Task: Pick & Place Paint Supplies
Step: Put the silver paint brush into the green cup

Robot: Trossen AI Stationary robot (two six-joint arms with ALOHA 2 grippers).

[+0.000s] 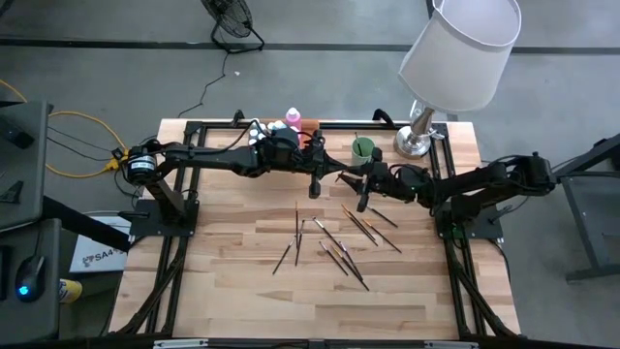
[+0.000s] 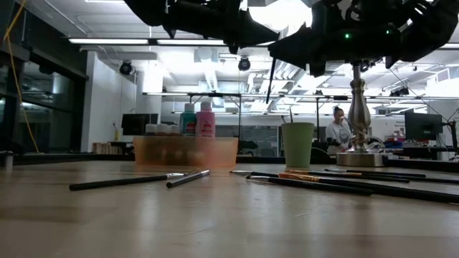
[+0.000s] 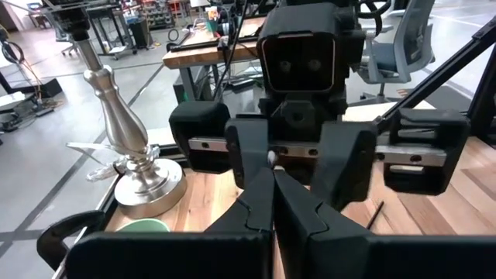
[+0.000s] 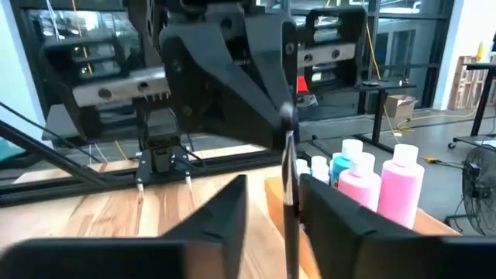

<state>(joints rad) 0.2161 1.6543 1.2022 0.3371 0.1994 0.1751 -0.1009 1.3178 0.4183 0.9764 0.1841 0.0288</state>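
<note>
Step in hand, by the look: handover of one paintbrush (image 2: 270, 80) in mid-air above table centre. It is pinched upright by the left gripper (image 3: 271, 167), jaws tight. The right gripper (image 4: 285, 232) is set around it, about a quarter open, not yet touching.

Next: right to be closed, left released, prob. then to the green cup (image 2: 297, 145).

Nearby: lamp base (image 1: 417, 142) beside cup, orange tray (image 2: 185, 152) w/ paint bottles (image 2: 206, 120), loose brushes (image 1: 334, 247) below. Arms crowded.
</note>
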